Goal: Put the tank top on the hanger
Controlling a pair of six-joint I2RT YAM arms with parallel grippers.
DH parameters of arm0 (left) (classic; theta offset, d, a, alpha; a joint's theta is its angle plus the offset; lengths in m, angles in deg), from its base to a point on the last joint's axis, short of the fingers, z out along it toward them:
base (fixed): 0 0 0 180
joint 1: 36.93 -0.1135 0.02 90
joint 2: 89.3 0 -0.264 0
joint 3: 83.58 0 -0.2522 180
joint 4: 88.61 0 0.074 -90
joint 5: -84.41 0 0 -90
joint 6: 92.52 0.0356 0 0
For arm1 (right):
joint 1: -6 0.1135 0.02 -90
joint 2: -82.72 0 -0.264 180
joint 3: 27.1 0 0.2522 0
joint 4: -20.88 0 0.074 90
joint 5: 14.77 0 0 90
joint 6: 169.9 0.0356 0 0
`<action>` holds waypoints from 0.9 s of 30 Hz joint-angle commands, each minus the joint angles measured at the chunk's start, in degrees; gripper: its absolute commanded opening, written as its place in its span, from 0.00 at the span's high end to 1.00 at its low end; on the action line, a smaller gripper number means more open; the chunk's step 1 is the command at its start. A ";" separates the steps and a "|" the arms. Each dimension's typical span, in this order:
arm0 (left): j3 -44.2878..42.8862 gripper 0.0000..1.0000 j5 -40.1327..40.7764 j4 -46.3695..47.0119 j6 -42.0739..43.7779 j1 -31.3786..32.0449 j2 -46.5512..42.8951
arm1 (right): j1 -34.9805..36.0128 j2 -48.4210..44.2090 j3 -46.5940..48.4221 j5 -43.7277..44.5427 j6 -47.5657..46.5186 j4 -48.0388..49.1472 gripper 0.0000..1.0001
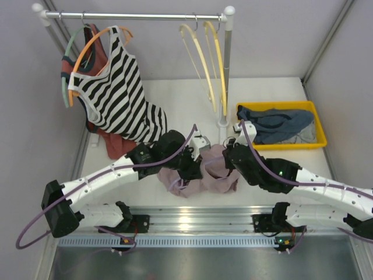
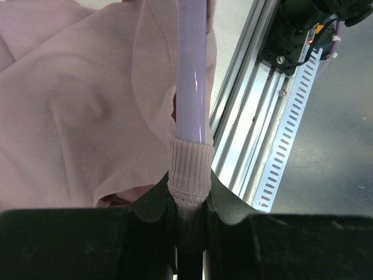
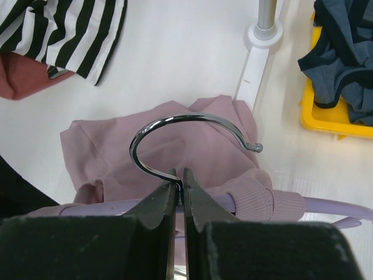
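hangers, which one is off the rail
The lavender hanger, held at its hook by the right gripper above the tank top; the yellow hangers and orange hanger hang on the rail.

No lettering in view.
I can read no text, label or number in my three camera views.

White table (image 1: 175,93), matte, edged on the near side by an aluminium rail (image 1: 192,217). Carries a crumpled heap of pink tank top (image 1: 217,182) at the near middle. Holds a yellow tray (image 1: 280,105) at the far right, just beside the white foot of the clothes rack (image 1: 222,123). Takes, at the left, the trailing end of a rust-red garment (image 1: 116,146) and, beside it, the hem of a striped top (image 1: 137,125), both hanging down from the rack.
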 commanded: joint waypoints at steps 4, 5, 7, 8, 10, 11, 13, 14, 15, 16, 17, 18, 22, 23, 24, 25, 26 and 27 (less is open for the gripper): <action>3.43 1.00 -0.66 7.72 -1.80 -0.12 -4.56 | 0.76 -0.16 4.03 0.78 -0.12 2.38 1.00; 4.05 1.00 -0.49 8.95 -1.98 -0.12 -5.70 | 0.85 -0.33 4.12 0.78 -0.12 2.38 1.00; 6.42 1.00 0.47 10.44 -2.59 -0.12 -7.20 | 0.85 -0.34 4.39 0.95 -0.38 1.94 0.97; 7.30 1.00 0.66 12.19 -2.68 -0.12 -8.07 | 0.94 -0.42 4.56 0.95 -0.38 1.51 0.94; 10.37 1.00 0.57 14.48 -3.21 -0.12 -11.24 | 0.85 -0.86 5.00 0.87 -0.82 1.24 0.81; 11.34 1.00 1.00 15.54 -3.56 -0.12 -13.34 | 0.85 -1.04 5.18 0.95 -1.00 1.06 0.76; 13.62 1.00 1.45 18.36 -4.35 -0.12 -15.19 | 0.85 -1.30 5.88 0.95 -1.43 0.71 0.64; 14.25 1.00 2.23 18.80 -4.61 -0.12 -15.90 | 0.85 -1.56 6.14 0.95 -1.52 0.45 0.60; 14.69 1.00 2.67 19.41 -4.88 -0.12 -17.21 | 0.94 -1.65 6.49 0.78 -1.52 0.01 0.57; 15.39 1.00 2.94 19.33 -5.23 -0.04 -17.75 | 0.85 -1.83 6.67 0.78 -1.52 -0.17 0.52; 15.66 1.00 3.73 19.24 -5.41 -0.12 -18.45 | 0.85 -2.00 6.85 0.69 -1.61 -0.34 0.49; 15.83 1.00 3.99 18.63 -5.58 -0.12 -18.80 | 0.85 -2.53 7.02 0.17 -1.61 -0.61 0.46; 16.89 1.00 6.19 17.58 -6.11 -0.12 -20.82 | 0.85 -4.46 7.55 -0.98 -1.52 -0.87 0.43; 17.07 1.00 6.54 17.40 -6.20 -0.12 -21.87 | 0.85 -4.90 7.72 -1.15 -1.52 -1.05 0.41; 17.33 1.00 7.16 17.31 -6.37 -0.12 -22.32 | 0.85 -5.69 8.07 -1.85 -1.87 -1.05 0.39; 17.50 1.00 7.34 17.31 -6.90 -0.12 -22.76 | 0.85 -5.96 8.25 -1.86 -1.79 -1.40 0.38; 17.68 1.00 7.25 17.31 -7.16 -0.12 -23.72 | 0.85 -6.22 8.51 -2.03 -1.88 -1.66 0.38; 17.77 1.00 7.08 17.31 -7.43 -0.12 -24.16 | 0.85 -6.66 9.04 -2.03 -1.96 -2.01 0.38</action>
